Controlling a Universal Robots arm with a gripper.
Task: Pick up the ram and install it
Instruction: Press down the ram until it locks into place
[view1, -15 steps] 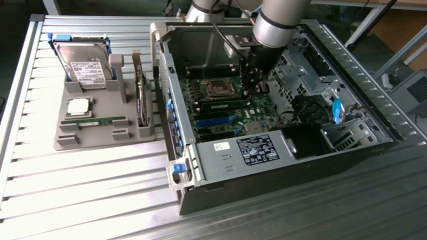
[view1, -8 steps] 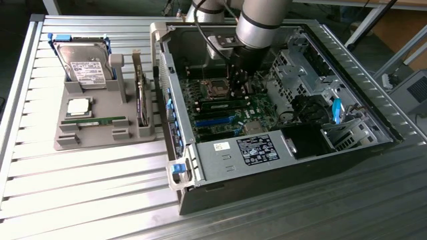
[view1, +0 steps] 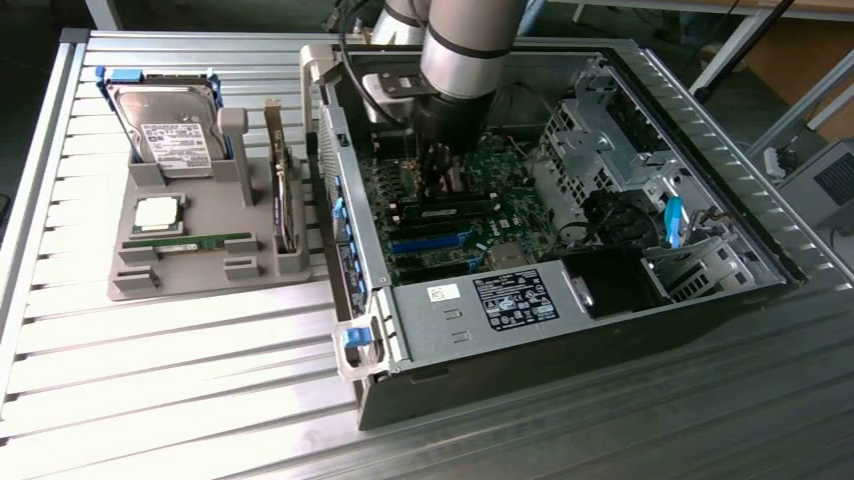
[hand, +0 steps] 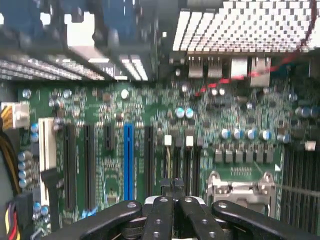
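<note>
Inside the open case | gripper pinched together, empty, over motherboard | 1 ram on tray

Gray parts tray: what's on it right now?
On the gray parts tray: hard drive upright at the back, square processor, one ram stick lying flat. Whatever lies under them is covered.

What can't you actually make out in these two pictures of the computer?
- Exterior view: the arm covers the patch of the green board right under it.
- Exterior view: the print on the hard drive label is too small to read.
- Wrist view: the gripper blocks the stretch of board nearest the camera.
</note>
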